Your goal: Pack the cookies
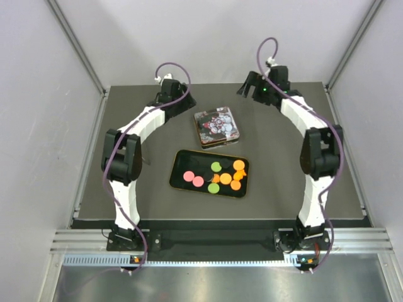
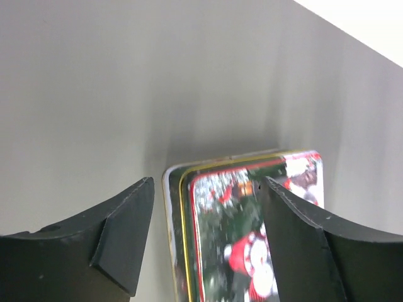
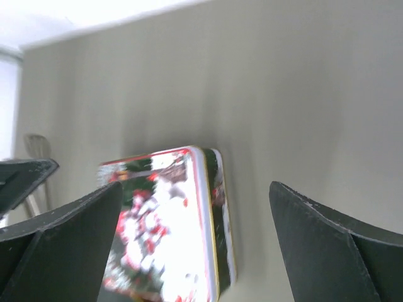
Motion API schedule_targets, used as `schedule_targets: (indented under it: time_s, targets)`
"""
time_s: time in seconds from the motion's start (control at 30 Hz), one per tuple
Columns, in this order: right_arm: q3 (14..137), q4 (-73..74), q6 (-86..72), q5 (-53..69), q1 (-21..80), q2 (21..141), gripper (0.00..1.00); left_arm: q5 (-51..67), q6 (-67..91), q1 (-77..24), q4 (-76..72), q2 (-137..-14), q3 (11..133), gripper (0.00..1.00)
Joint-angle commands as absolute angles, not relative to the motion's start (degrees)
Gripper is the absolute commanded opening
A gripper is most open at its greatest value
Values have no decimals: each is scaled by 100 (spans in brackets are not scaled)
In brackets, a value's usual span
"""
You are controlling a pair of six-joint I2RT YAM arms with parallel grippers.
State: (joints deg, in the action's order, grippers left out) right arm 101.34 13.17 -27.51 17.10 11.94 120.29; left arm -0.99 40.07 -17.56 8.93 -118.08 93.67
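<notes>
With left gripper (image 2: 206,185) and right gripper (image 3: 195,185) seen spread and empty, the mid-frame tin (image 1: 216,126) was judged best clasped squarely by opposite edges.

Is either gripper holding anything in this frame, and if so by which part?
Nothing is held. The left gripper and right gripper both have open, empty jaws; the tin lies ungripped.

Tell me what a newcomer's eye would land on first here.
The bright pink, green and orange cookies on the black tray at the table's centre stand out first. Just beyond the tray sits a tin with a red-and-white printed lid. Both arms arch in toward it from either side, the left gripper and right gripper open.
</notes>
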Motion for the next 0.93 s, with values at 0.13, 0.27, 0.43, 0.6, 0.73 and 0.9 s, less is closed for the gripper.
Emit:
schedule_targets:
  time_s: [0.13, 0.27, 0.43, 0.6, 0.73, 0.9]
  targets:
    - [7960, 186, -2971, 1354, 1090, 9503, 100, -26, 3691, -1758, 1020, -9811, 8255, 73]
    - [6936, 70, -2944, 1003, 1072, 8318, 100, 307, 3709, -1811, 713, -8521, 7051, 74]
    - [5662, -156, -3041, 738, 1063, 7402, 100, 203, 3490, -1811, 870, -7244, 5811, 76]
    - [5282, -308, -2979, 598, 1046, 7198, 100, 88, 3454, -1811, 861, -6382, 5177, 77]
    - [5239, -482, -3076, 703, 1055, 7260, 100, 53, 3331, -1811, 1019, -6302, 5212, 77]
    - [5115, -598, -3076, 598, 1055, 7163, 100, 140, 3322, -1811, 949, -6328, 5159, 77]
